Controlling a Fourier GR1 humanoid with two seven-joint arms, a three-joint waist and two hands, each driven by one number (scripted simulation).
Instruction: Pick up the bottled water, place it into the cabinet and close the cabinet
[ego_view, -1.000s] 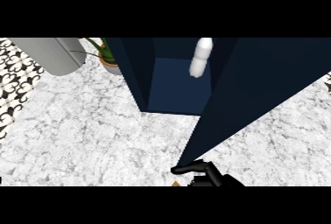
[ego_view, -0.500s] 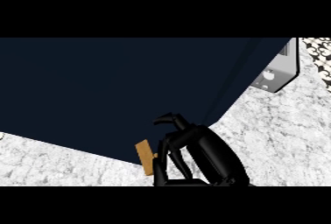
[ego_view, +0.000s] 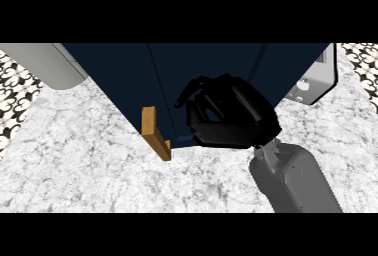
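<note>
Now one right hand (ego_view: 229, 117), fingers curled empty, meets one cabinet (ego_view: 162, 75) door.

cabinet door (ego_view: 199, 75) swung shut — robot hand (ego_view: 229, 117) now higher

Dark navy cabinet (ego_view: 111, 75) with wooden-brown handle (ego_view: 155, 132), black right hand (ego_view: 229, 117), white-grey marbled counter (ego_view: 81, 175).

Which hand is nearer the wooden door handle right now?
Right. The right hand is against the dark cabinet door, fingers curled, just to the right of the wooden handle and not touching it. The left hand is not in view.
</note>
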